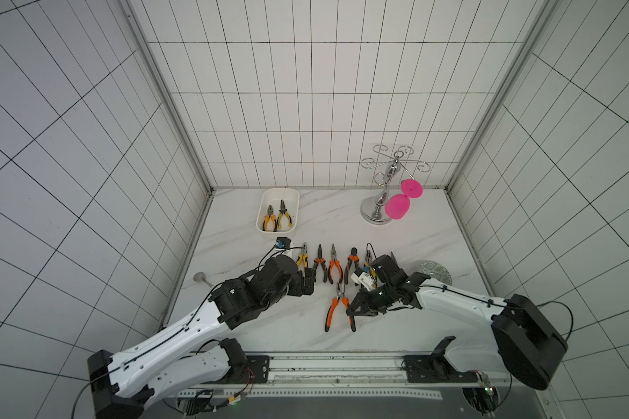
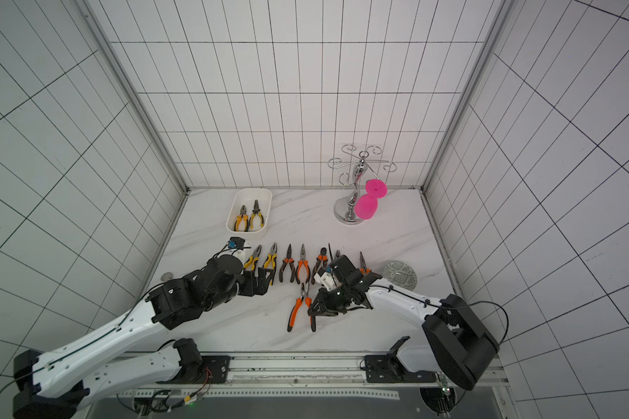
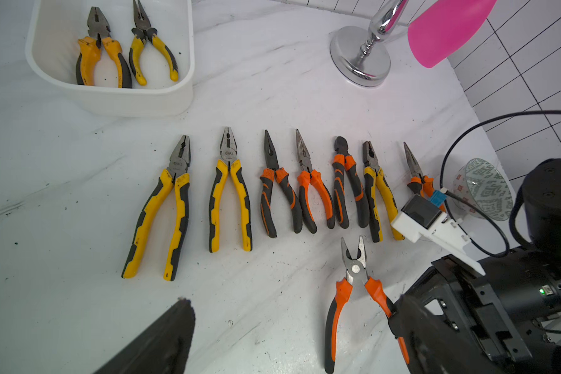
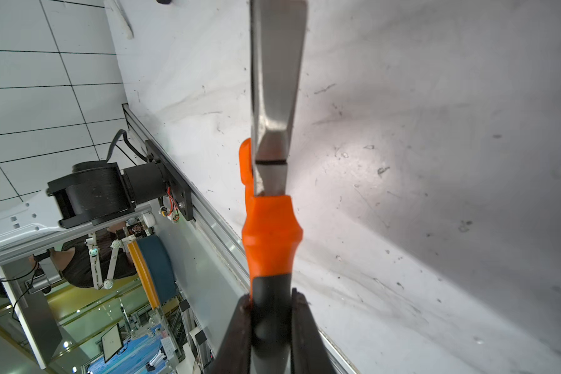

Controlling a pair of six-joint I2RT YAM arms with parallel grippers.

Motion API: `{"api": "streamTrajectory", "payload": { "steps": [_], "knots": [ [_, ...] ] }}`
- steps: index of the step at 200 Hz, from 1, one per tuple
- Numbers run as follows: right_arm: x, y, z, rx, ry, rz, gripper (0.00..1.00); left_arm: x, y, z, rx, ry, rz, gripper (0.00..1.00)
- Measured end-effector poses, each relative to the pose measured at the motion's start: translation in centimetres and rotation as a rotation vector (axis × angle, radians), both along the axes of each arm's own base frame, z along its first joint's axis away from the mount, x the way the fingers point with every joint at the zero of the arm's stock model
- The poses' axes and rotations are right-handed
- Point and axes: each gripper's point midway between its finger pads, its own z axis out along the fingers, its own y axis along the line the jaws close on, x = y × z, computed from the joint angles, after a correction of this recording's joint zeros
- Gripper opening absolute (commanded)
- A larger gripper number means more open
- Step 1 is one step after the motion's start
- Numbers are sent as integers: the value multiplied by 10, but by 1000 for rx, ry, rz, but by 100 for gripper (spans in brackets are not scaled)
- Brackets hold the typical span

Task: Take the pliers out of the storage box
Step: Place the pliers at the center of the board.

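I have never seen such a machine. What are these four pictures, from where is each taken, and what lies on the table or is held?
This is a robot with two arms at a white marble table. Each arm ends in a gripper, a two-fingered clamp. Two pictures look down on the whole scene; the other two come from cameras on the wrists. The white storage box holds two yellow-and-black pliers. Seven more pliers lie in a row on the table. The right gripper is shut on one handle of orange-and-black pliers nearer the robot. The left gripper is open and empty. Behind stands a chrome stand with a pink glass.
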Motion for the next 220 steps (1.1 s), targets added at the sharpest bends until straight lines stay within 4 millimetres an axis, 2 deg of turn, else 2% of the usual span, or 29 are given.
{"api": "streamTrajectory", "payload": {
  "steps": [17,31,61,75,86,103,117,144,174,220],
  "knots": [
    [-1,2,-9,-12,31,0,0,2,0,-4,20,3,1,99],
    [-1,3,-15,-26,51,-4,8,2,0,-6,33,7,2,99],
    [-1,2,-27,-66,84,-4,35,3,1,-6,33,5,9,99],
    [-4,-6,-39,-130,106,-10,46,3,2,-5,26,2,18,99],
    [-8,-9,-39,-143,128,-2,54,3,3,-3,20,-4,25,99],
    [-3,-10,-33,-158,96,-2,64,4,6,1,11,-13,37,99],
    [0,-16,-28,-181,52,-10,77,5,8,2,8,-20,50,99],
    [5,-26,-8,-185,-58,-25,89,7,12,4,7,-29,84,99],
    [17,-35,22,-147,-233,-50,92,19,23,2,25,-17,146,99],
    [45,-45,64,-117,-503,-106,92,64,57,4,40,28,286,99]
  ]
}}
